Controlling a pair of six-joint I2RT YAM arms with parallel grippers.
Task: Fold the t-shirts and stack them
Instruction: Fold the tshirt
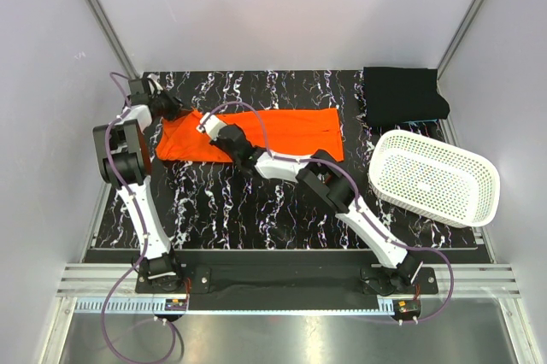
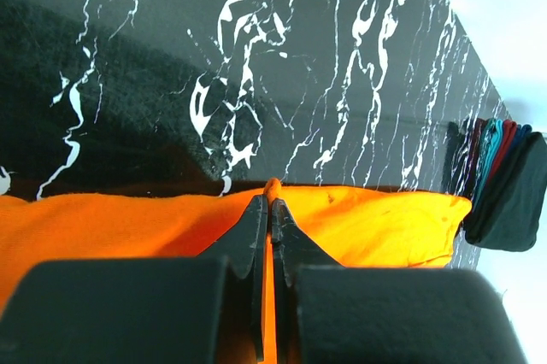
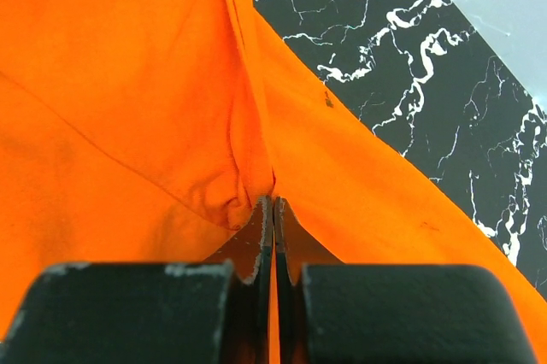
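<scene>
Left claw (image 2: 271, 203) clenched on orange shirt (image 1: 291, 132) edge | right claw (image 3: 272, 203) clenched on its bunched fold | black shirt (image 1: 402, 95) folded at desk (image 1: 256, 210) far corner, beside basket (image 1: 436, 178)

Left arm (image 1: 141, 210): rises from its base, elbow folded out far left, wrist swung back to the right. Left tool (image 2: 272, 203): low, jaws pressed together on a pinch of the orange t-shirt (image 1: 291, 129). Right arm (image 1: 367, 227): stretched long and low, diagonally up-left. Right tool (image 3: 272, 202): jaws clamped tight on a fold of the same shirt. Both tools are near each other, tips apart.
</scene>
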